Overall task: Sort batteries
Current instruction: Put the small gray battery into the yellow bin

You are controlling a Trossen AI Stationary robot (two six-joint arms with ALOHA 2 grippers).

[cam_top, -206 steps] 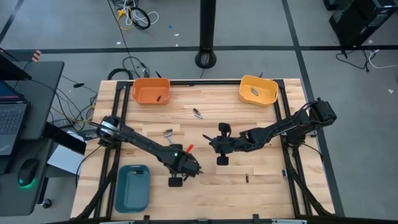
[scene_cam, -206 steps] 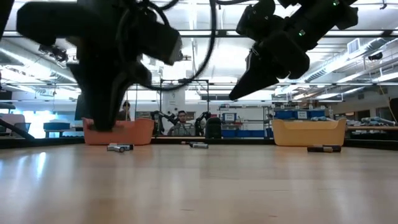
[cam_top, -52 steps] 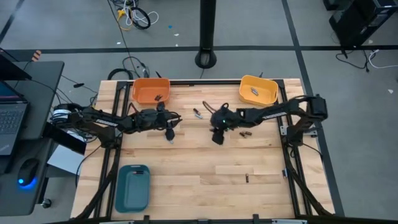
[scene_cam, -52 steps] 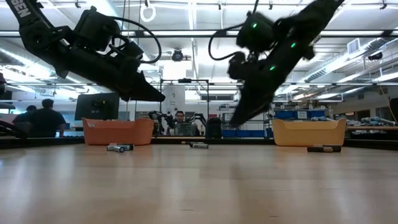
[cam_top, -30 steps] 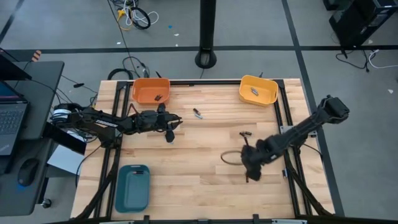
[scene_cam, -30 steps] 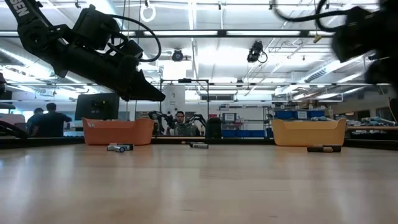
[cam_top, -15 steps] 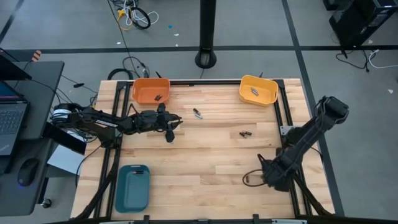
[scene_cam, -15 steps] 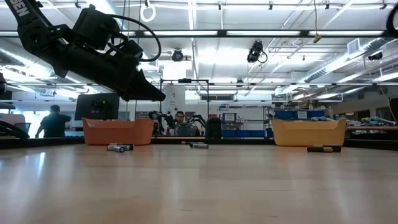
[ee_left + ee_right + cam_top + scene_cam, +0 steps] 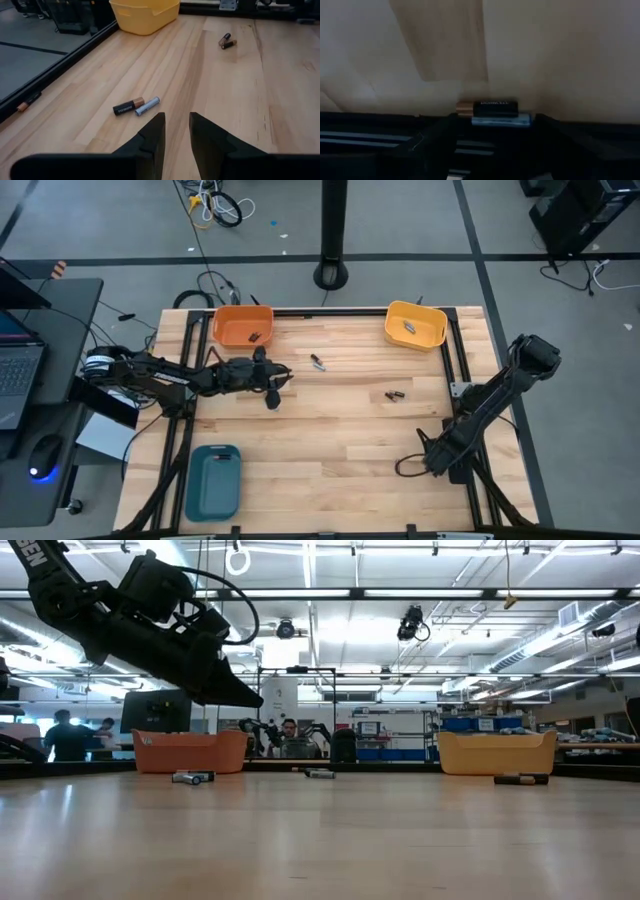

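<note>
Two small batteries point(image 9: 492, 112), one black and copper, one bluish, lie side by side on the wood near the table's near right corner. My right gripper point(image 9: 492, 127) points down over them, open, a finger on either side; whether a finger touches them I cannot tell. In the high view this gripper point(image 9: 459, 455) hides them. My left gripper point(image 9: 271, 388) hovers at the far left, below the orange tray point(image 9: 243, 326), open with a narrow gap point(image 9: 176, 131) and nothing between its fingers. Other battery pairs point(image 9: 317, 362) point(image 9: 393, 394) lie loose on the table.
A yellow tray point(image 9: 415, 325) holding a battery stands at the far right; the orange tray also holds one. A teal tray point(image 9: 213, 480) sits at the near left. The black frame rail point(image 9: 462, 420) runs along the right edge, close beside my right arm.
My right gripper has swung toward the table's near right corner, sunk and tipped to point more steeply down, ending over the batteries there. No battery has moved.
</note>
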